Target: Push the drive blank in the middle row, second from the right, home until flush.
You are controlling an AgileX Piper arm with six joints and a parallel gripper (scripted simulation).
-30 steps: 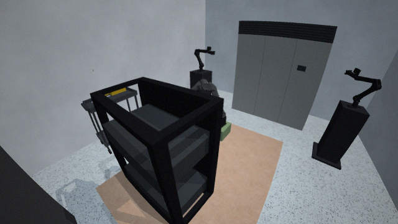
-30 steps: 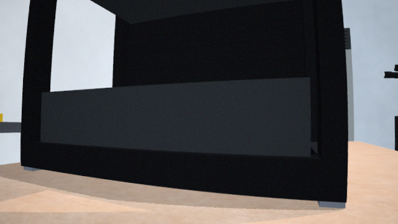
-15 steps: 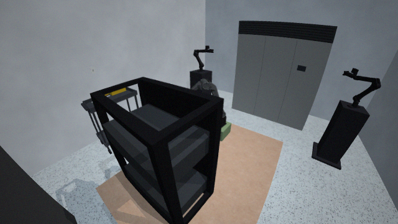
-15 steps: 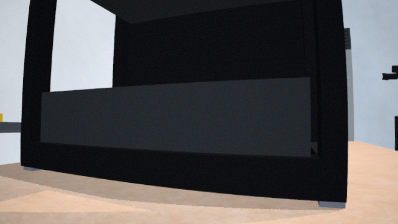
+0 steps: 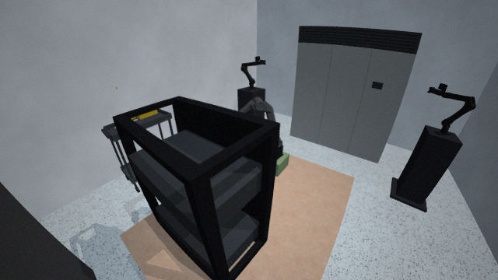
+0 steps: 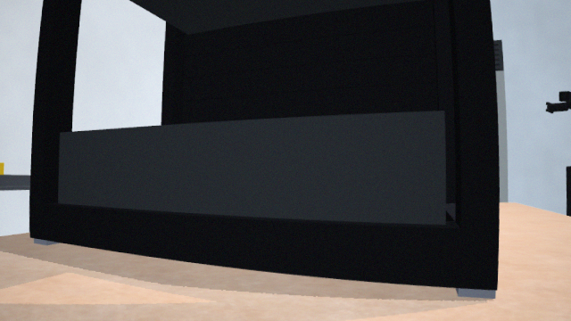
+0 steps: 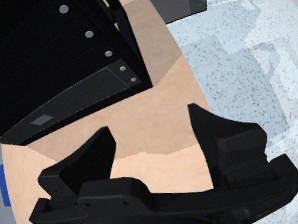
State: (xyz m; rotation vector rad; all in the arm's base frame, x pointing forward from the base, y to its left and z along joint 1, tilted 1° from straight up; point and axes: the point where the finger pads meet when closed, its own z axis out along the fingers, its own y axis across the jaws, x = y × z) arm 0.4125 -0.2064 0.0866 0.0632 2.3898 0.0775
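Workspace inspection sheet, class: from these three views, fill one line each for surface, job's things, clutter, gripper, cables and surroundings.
Surface: tan mat on speckled floor.
Job's things: black rack stands on the mat; drive blanks not visible in any view.
Clutter: green block beside the rack; grey cart carrying a yellow item.
Gripper: gripper open, empty, above the mat near the rack's lower corner.
Cables: nothing seen.
Surroundings: grey cabinet; two robot arms on pedestals.
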